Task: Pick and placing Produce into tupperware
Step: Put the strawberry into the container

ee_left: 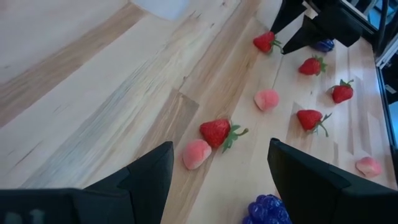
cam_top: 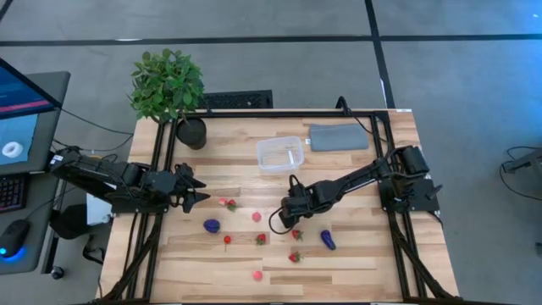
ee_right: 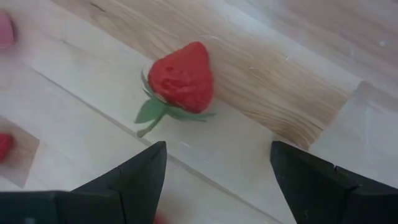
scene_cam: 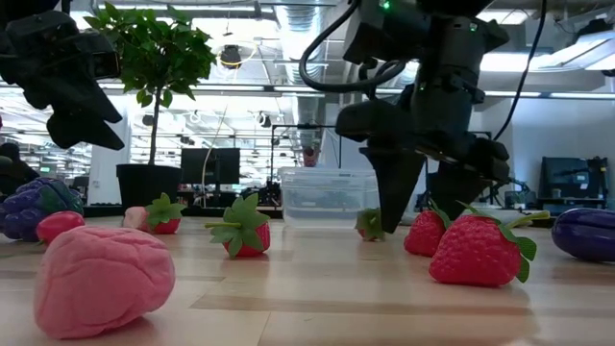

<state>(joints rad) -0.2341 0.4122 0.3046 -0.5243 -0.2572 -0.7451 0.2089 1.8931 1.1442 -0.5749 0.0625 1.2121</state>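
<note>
pale wooden tabletop (cam_top: 356, 254), scattered toy produce, two dark arms.

right hand (cam_top: 288, 213): low over the tabletop's middle, fingers spread apart, holding nothing. strawberry (ee_right: 180, 78) lies on the wood just ahead of the open fingertips, green top toward the hand, not touched. another strawberry (cam_top: 296, 234) sits just beside this hand; a dark purple piece (cam_top: 327, 241) lies near it, on the side toward the right arm's base. clear tupperware (cam_top: 280, 153) stands apart from this hand, nearer the far edge; nothing can be made out inside it. grey pad (cam_top: 339, 137) just beside the tupperware.

left hand (cam_top: 200, 193): raised at the left of the tabletop, fingers open, empty. ahead of it a strawberry (ee_left: 216, 132) touching a pink round piece (ee_left: 196, 153); a purple berry cluster (ee_left: 268, 210) close by its fingers.

potted plant (cam_top: 169, 85) at the far left corner.
</note>
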